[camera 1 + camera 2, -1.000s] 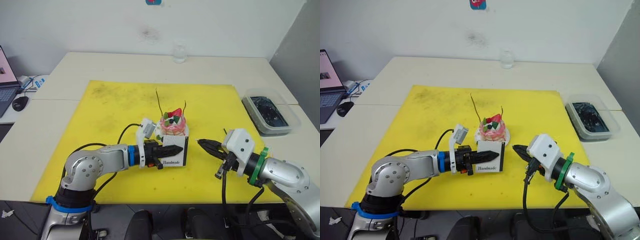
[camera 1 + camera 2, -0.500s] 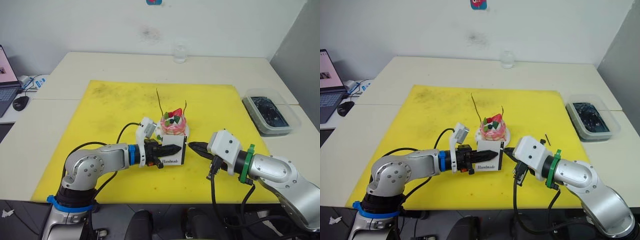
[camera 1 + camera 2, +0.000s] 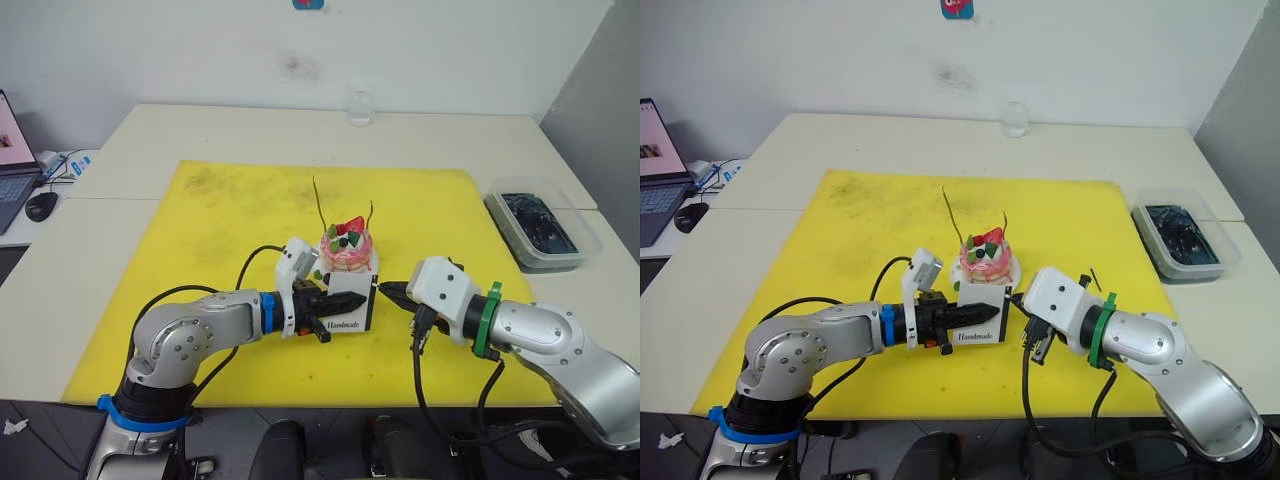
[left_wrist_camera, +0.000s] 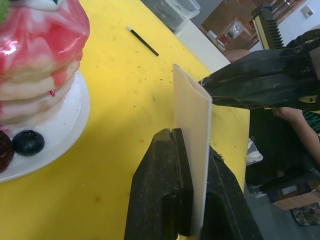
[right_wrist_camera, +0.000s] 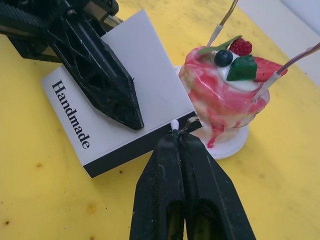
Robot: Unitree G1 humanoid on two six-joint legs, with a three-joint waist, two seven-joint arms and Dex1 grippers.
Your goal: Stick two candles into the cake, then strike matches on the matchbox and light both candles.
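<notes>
**Match head at the striking strip: strike pending**

Holding the matchbox (image 5: 107, 107) upright on edge, clamped between the closed fingers of the left end effector (image 3: 985, 312), just in front of the cake (image 3: 347, 249) on the yellow mat (image 3: 220, 215); pinching a match (image 5: 175, 125) in the closed tips of the right end effector (image 5: 176, 139), its white head protruding and touching, or all but touching, the black strip (image 5: 137, 147) along the box's edge.

Judging the step in hand as the strike; advising a quick drag of the head along the strip's length rather than across it, with firm but light pressure so the thin stick is not snapping; keeping the left grip rigid so the box is not twisting; steering the stroke away from the cake, which is sitting close behind.

Both candles (image 3: 318, 205) already standing in the cake, rising near-vertically with a slight curve, tips up, unlit.

Match long axis running in line with the right fingers, head pointing toward the box and the left arm; box standing with its printed face toward the camera, its long axis running roughly up and down.

A second match (image 4: 143, 41) lying flat on the mat, well apart on the right side.
</notes>
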